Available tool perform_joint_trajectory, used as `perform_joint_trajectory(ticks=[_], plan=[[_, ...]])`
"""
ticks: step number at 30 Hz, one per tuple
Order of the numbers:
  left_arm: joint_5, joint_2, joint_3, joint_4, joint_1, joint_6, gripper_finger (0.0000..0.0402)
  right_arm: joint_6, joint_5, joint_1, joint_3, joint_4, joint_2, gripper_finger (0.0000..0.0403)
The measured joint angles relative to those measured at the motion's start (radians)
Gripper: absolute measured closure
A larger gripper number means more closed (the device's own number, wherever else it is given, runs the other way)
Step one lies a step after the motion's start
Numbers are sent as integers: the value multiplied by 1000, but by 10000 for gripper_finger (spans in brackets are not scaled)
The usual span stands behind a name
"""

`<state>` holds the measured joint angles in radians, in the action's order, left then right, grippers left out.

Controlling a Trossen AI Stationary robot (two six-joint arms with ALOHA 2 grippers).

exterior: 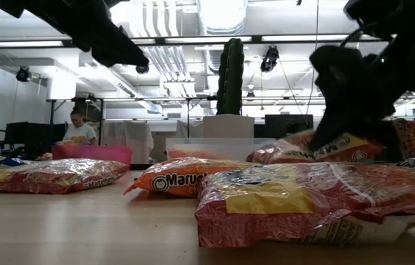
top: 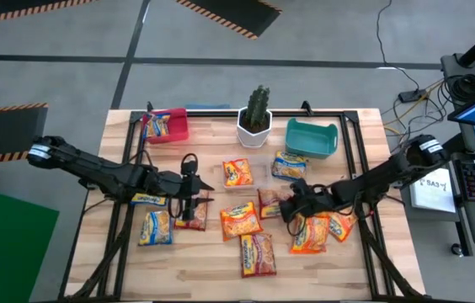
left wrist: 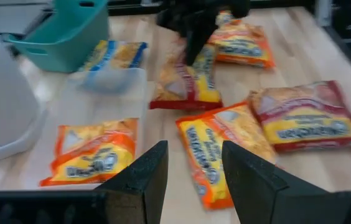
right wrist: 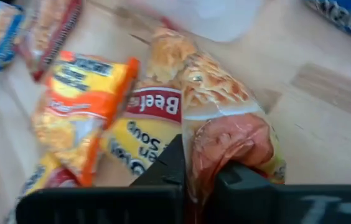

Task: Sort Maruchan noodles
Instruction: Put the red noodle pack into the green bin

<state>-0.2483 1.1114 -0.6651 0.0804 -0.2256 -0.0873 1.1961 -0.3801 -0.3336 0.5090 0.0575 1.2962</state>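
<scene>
Several Maruchan packets lie flat across the wooden table: orange ones [top: 237,172] [top: 240,220] [top: 312,234], red-orange ones [top: 257,254] [top: 191,215], and yellow-and-blue ones [top: 155,227] [top: 290,166]. One more yellow-and-blue packet [top: 160,126] sits in the red bin [top: 174,133]. My left gripper [top: 193,200] [left wrist: 194,180] is open and hovers above the left red-orange packet, well off the table in the low view. My right gripper [top: 292,204] [right wrist: 200,180] is shut on a red-orange beef packet [top: 269,202] [exterior: 318,151] near the table's middle. My right gripper pinches the red-orange beef packet by its crinkled end [right wrist: 216,146], the end toward the table's right. The fingers come from the right, slanting down. In the low view that end is raised and the packet tilts. Whether its other end [left wrist: 182,96] lies on the table, I cannot tell.
A white pot with a cactus [top: 256,118] stands at the far middle. The teal bin [top: 312,139] is to its right, the red bin to its left. A clear lid or tray [left wrist: 110,84] lies by the teal bin. A black frame [top: 351,151] borders the table.
</scene>
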Motion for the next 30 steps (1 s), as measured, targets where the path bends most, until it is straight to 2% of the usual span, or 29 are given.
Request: perform_joint_trajectory(ticks=[8,14,18,21,26,30], plan=[[-107,-2,-8,0,1,81,267,-80,17,0,60,-4,-124,394],[-159,-19,-10,2,1,148,267,-197,15,24,157,-45,-230,394],[-163,-54,-10,-2,1,190,267,-239,13,92,295,-290,-289,394],[-163,-90,-10,-2,1,213,267,-239,13,177,433,-563,-300,394],[-164,-149,-11,2,1,218,267,-229,13,384,675,-1036,-254,394],[-164,-178,-11,13,1,214,267,-265,15,577,824,-1307,-181,394]])
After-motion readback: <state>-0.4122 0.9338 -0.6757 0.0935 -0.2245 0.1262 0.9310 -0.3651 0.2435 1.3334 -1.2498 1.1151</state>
